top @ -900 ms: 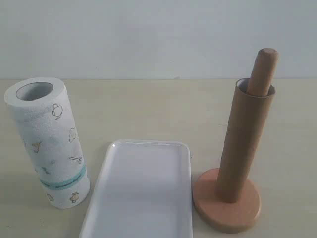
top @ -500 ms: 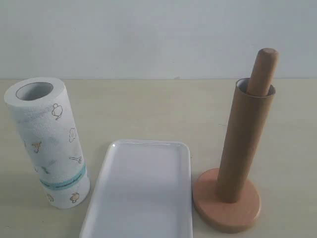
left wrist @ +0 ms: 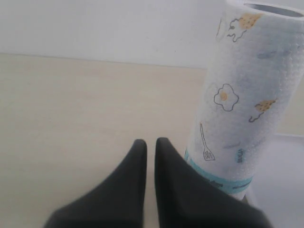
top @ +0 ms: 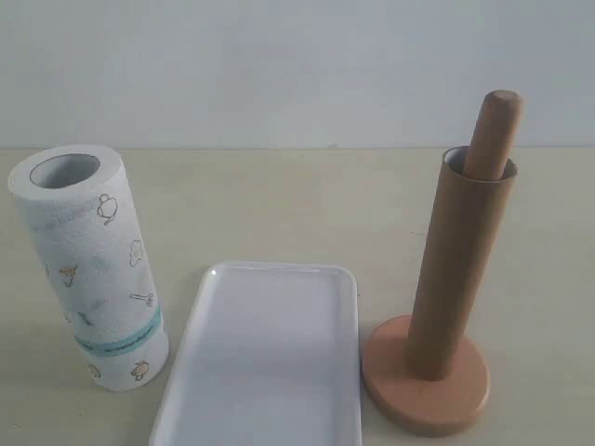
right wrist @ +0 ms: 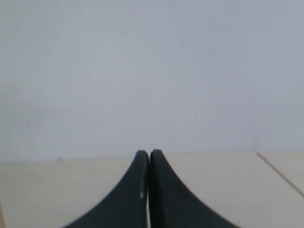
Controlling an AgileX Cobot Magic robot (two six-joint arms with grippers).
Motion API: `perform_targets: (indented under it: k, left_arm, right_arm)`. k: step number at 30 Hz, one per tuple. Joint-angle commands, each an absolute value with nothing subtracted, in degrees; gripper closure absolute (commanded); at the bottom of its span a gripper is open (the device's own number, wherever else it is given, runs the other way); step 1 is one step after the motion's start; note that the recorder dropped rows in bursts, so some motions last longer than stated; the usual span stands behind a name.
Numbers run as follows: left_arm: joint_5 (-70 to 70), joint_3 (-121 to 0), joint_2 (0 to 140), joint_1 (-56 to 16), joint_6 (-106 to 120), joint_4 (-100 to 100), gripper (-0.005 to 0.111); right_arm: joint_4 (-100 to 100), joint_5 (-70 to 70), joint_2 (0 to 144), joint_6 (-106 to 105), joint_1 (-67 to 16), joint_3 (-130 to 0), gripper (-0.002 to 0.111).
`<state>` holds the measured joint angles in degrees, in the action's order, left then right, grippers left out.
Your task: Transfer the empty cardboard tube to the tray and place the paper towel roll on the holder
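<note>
The brown cardboard tube [top: 460, 269] stands over the pole of the wooden holder [top: 426, 386]; the pole's rounded top [top: 497, 125] sticks out above it. The white tray [top: 265, 358] lies in the middle of the table. At the left the paper towel roll [top: 88, 265] stands upright. No gripper shows in the exterior view. In the left wrist view my left gripper [left wrist: 150, 145] is shut with nothing in it, just beside the towel roll [left wrist: 240, 104]. My right gripper [right wrist: 149, 154] is shut and empty, facing bare table and wall.
A pale wall closes off the beige table [top: 279, 204] at the back. In the right wrist view a seam in the table [right wrist: 280, 173] runs off to one side.
</note>
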<state>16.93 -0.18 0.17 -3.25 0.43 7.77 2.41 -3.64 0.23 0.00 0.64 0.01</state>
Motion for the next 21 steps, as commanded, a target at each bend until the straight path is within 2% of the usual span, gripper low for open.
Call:
perform_targets:
  k: [1, 3, 7, 17, 21]
  left_arm:
    - [16.7, 0.0, 0.0, -3.1, 0.0, 7.6, 0.101]
    - [16.7, 0.0, 0.0, -3.1, 0.0, 7.6, 0.101]
    - [16.7, 0.0, 0.0, -3.1, 0.0, 7.6, 0.101]
    - [16.7, 0.0, 0.0, -3.1, 0.0, 7.6, 0.101]
    - [16.7, 0.0, 0.0, -3.1, 0.0, 7.6, 0.101]
  right_arm:
    - [2.4, -14.5, 0.0, 0.0, 1.0, 0.0, 0.108]
    - [2.2, -19.8, 0.0, 0.0, 1.0, 0.0, 0.108]
    - [2.2, -20.1, 0.0, -0.8, 1.0, -0.9, 0.108]
    - [-0.6, 0.0, 9.6, -0.6, 1.0, -16.0, 0.108]
    - [-0.6, -1.3, 12.7, 0.0, 1.0, -16.1, 0.108]
